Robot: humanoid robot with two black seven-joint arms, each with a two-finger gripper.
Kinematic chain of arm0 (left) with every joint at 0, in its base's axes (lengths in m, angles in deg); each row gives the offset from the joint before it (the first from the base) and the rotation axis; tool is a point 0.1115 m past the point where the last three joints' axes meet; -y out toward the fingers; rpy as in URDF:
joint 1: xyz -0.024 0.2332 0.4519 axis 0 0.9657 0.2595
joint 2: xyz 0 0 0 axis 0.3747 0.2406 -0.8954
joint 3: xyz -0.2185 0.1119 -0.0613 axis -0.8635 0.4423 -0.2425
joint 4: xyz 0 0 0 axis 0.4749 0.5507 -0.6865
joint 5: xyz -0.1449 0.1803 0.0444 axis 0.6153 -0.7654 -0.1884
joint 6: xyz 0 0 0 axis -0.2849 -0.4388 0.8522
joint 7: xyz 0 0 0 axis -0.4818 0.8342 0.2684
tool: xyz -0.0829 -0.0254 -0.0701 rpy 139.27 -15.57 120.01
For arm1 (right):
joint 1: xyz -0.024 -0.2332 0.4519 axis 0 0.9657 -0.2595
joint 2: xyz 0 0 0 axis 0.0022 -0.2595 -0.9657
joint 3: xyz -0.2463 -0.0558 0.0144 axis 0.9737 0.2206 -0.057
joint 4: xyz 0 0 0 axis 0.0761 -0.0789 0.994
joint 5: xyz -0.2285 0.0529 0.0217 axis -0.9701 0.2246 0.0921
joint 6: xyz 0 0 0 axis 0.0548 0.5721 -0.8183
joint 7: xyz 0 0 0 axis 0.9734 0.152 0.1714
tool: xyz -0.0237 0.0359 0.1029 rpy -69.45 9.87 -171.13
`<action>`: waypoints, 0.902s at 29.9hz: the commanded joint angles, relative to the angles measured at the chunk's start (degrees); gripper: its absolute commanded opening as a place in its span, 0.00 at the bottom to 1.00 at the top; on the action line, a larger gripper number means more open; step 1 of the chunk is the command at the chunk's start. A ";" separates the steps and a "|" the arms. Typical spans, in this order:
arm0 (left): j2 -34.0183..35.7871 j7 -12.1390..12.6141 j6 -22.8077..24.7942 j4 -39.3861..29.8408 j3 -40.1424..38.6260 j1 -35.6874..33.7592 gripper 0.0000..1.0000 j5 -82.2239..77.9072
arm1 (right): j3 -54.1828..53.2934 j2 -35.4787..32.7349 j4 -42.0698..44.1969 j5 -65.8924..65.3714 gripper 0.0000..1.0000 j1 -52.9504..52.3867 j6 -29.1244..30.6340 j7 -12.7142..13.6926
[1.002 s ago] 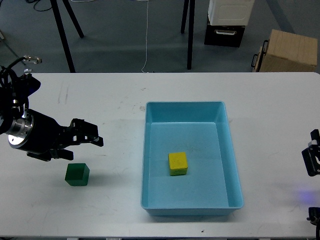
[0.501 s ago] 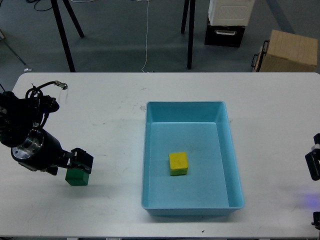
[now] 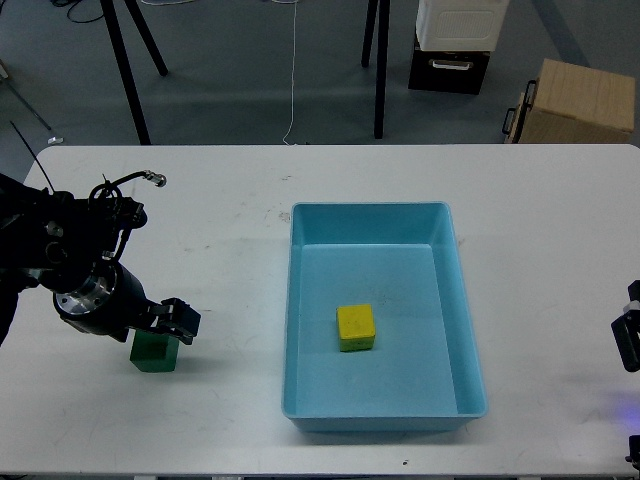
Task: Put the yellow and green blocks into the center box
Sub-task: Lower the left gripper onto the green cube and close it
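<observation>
Yellow block (image 3: 355, 327) lies flat on the floor of the blue box (image 3: 466, 330), slightly toward 7 o'clock of the floor's centre, clear of all four walls. That half of the task looks complete.

Green block (image 3: 153, 352) sits on the white surface (image 3: 220, 230), well apart from the box, off its 9 o'clock wall. My left claw (image 3: 178, 324) hangs directly over the block's top edge, fingers pointing toward 3 o'clock. It is seen dark and nearly end-on; I cannot tell whether the fingers are parted or clenched, nor whether they touch the block. The block's lower faces show fully, its base apparently flat on the surface, so I judge it not yet lifted.

The wrist is positioned above the block rather than beside it, presumably so the fingers can straddle two opposite faces from the top.

Right arm: only the two fingertips of its open claw show at the 3 o'clock edge of view.

Next move as I judge it: secure the green block, raise it above the wall height, carry it toward 3 o'clock over the rim and set it down beside the yellow one.
</observation>
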 commanded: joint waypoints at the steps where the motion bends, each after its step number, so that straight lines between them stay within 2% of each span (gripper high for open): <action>1: 0.18 -0.03 -0.22 0.25 -0.09 0.37 1.00 -0.01 | 0.01 -0.09 0.00 -0.01 1.00 0.00 0.00 0.01; 27: -1.49 -0.03 -0.31 5.78 -0.62 6.43 1.00 -1.76 | 0.09 -0.18 0.00 -0.01 1.00 0.53 0.00 0.01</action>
